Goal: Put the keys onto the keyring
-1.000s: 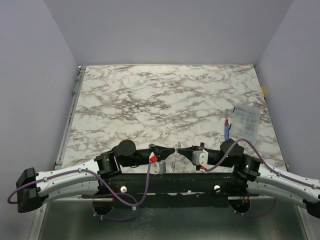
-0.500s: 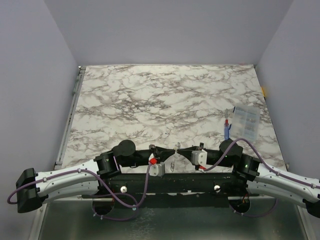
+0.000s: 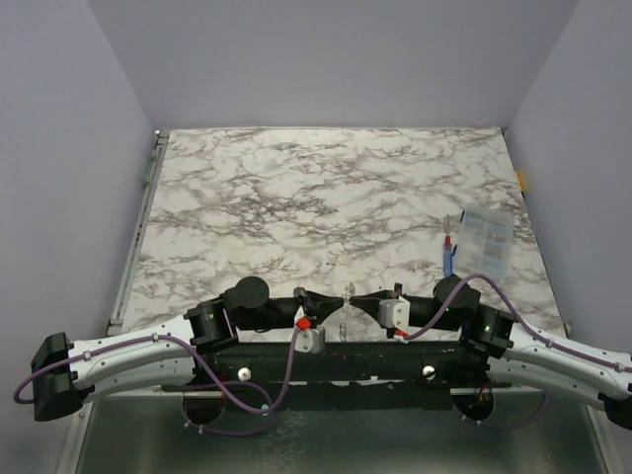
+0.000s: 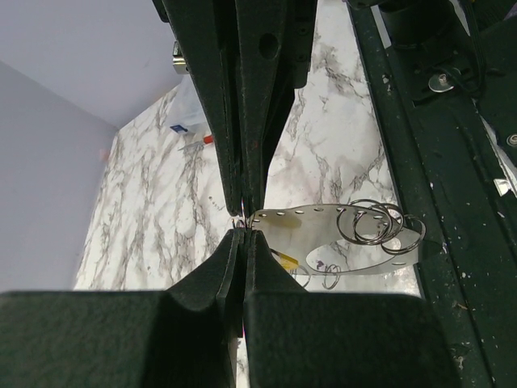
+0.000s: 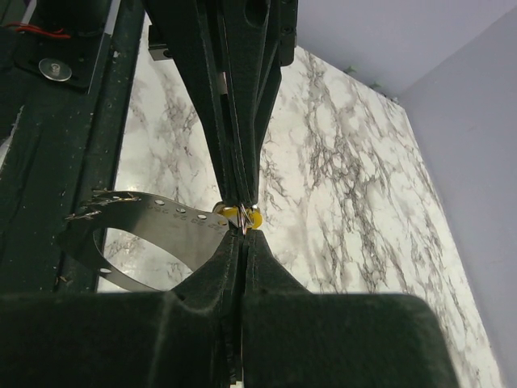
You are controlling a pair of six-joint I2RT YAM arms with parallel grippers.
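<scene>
My left gripper [image 3: 336, 299] and right gripper [image 3: 357, 298] meet tip to tip above the table's near edge, both shut. In the right wrist view my right gripper [image 5: 244, 233] pinches a thin silvery wire keyring [image 5: 245, 220]. A brass-gold key [image 5: 230, 212] sits right behind it at the left gripper's tips. In the left wrist view my left gripper [image 4: 242, 233] is shut at that same spot, and what it pinches is mostly hidden. A grey metal band with holes [image 4: 323, 222] hangs beside the tips and carries several wire rings [image 4: 380, 226].
A blue-and-red pen-like stick [image 3: 447, 252] and a clear plastic case [image 3: 486, 240] lie at the right edge of the marble table [image 3: 316, 197]. The black base rail [image 3: 326, 360] runs just below the grippers. Purple walls close in the sides.
Both grippers stay shut tip to tip. The left wrist has turned a little, and the dangling metal band has shifted slightly under the tips.
</scene>
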